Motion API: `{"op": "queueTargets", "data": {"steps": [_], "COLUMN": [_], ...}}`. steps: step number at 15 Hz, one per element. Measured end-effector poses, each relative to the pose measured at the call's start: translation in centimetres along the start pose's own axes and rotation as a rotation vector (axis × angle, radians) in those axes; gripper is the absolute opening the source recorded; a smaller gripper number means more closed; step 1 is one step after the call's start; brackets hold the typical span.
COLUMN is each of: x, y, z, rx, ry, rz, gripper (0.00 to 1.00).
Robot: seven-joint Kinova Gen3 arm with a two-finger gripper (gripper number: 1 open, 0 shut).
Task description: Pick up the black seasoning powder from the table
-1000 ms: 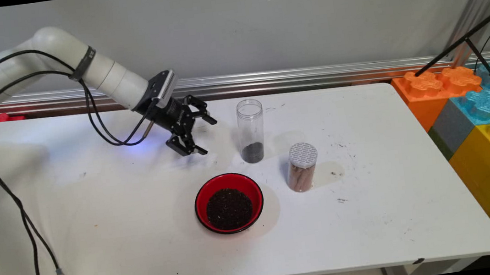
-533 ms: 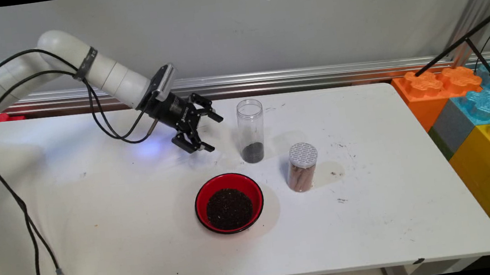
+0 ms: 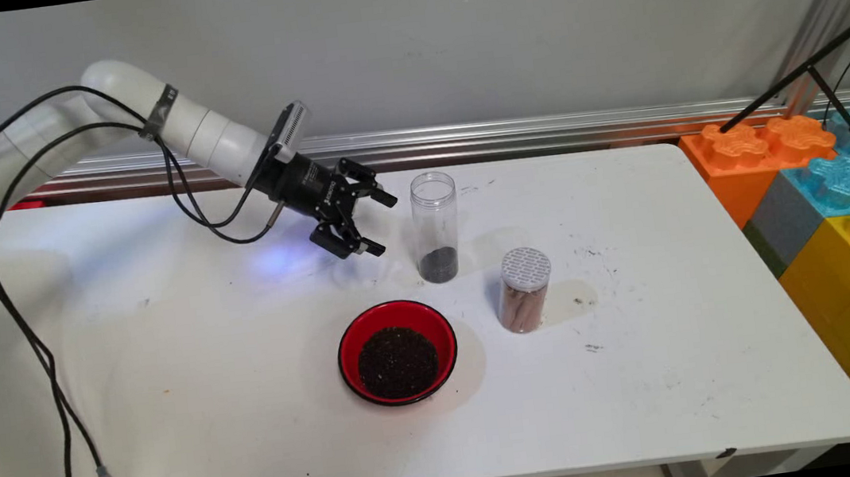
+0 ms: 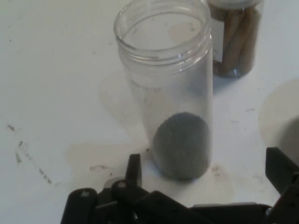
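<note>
White table (image 3: 171, 395) under a plain grey wall, a metal rail running along the back, big coloured toy blocks (image 3: 826, 177) stacked off the right end. The arm reaches in from the upper left, and its black gripper (image 3: 379, 224) hangs just left of a tall clear jar (image 3: 436, 225), fingers spread wide, nothing between them. In the hand view the clear jar (image 4: 170, 93) stands dead ahead, upright, lid off, a small heap of dark grains at its bottom, with both fingertips still short of it and neither touching the glass.

Nearer the camera sits a red bowl (image 3: 397, 351) holding coarser, brown-black grains. To the right stands a shorter lidded jar (image 3: 524, 289) of brown sticks, near the tall one but apart from it.

The risk looks plain: the jar is tall, narrow and nearly empty, so it should tip easily. A finger clipping its side could knock it over, and with no lid the grains would scatter.
</note>
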Motion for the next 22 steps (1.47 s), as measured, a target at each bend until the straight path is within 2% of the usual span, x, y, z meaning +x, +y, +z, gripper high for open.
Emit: {"op": "queueTargets", "data": {"steps": [4, 11, 22], "x": [-0.5, -0.9, -0.6], "y": [-0.4, -1.0, -1.1], "z": [0.6, 2.1, 4.5], "rx": [-0.015, 0.002, -0.009], "ry": [0.051, 0.155, 0.264], "rz": [-0.026, -0.089, -0.166], "gripper": [1.0, 1.0, 1.0]}}
